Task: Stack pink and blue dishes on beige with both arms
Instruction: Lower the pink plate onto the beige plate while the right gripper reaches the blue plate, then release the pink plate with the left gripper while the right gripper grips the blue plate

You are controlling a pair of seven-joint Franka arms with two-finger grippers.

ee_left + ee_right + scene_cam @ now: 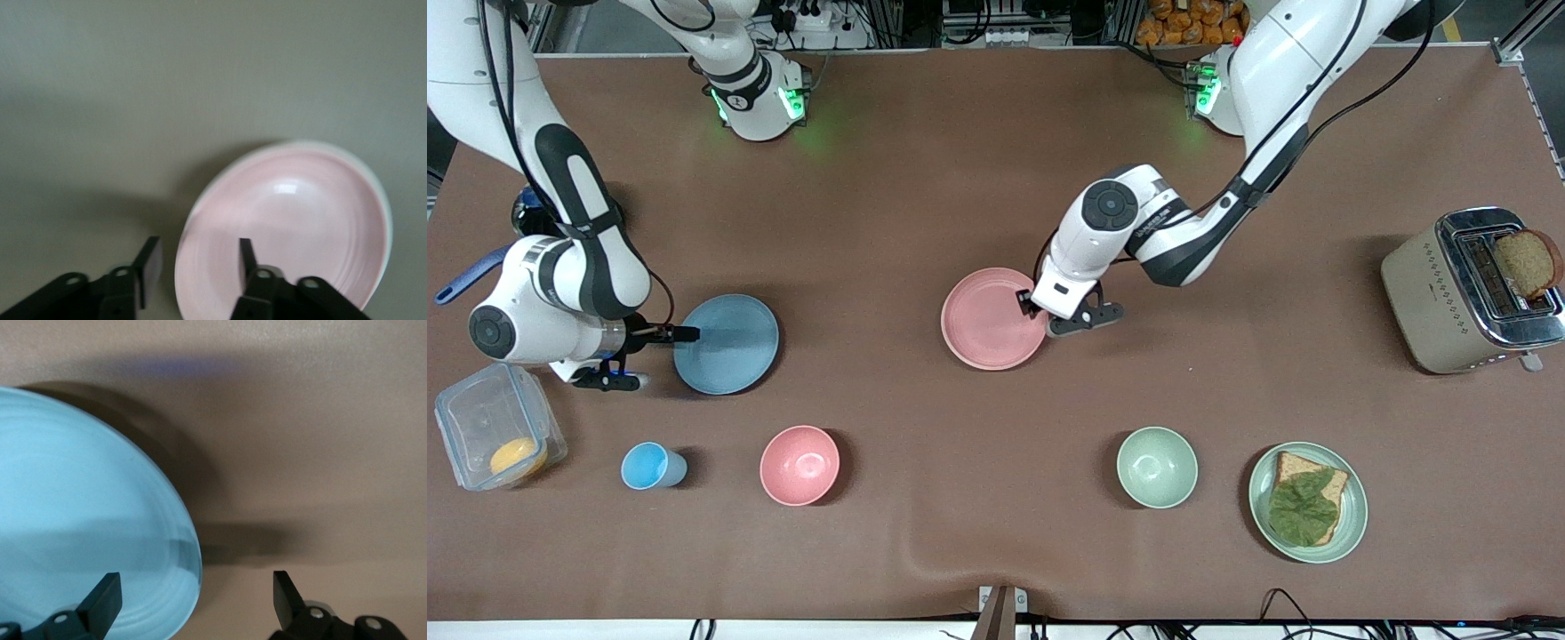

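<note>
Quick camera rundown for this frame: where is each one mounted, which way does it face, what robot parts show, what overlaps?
Front: high across the table, facing the bases; both arms, blue plate, pink plate.
Left wrist: on the left arm, looking down past its open left gripper, jaws straddling the pink plate's rim.
Right wrist: on the right arm, its open right gripper straddling the blue plate's rim.
Shared: each wrist view shares its plate with the front view; no beige plate visible.

The pink plate (987,318) lay mid-table (925,178), the blue plate (727,344) toward the right arm's end. Each plate's rim stood between an open pincer's fingers: the left pincer (1033,307) at the pink plate, the right pincer (690,334) at the blue. Nearer the front camera sat a cup (649,466) and two bowls (800,465) in a row.
</note>
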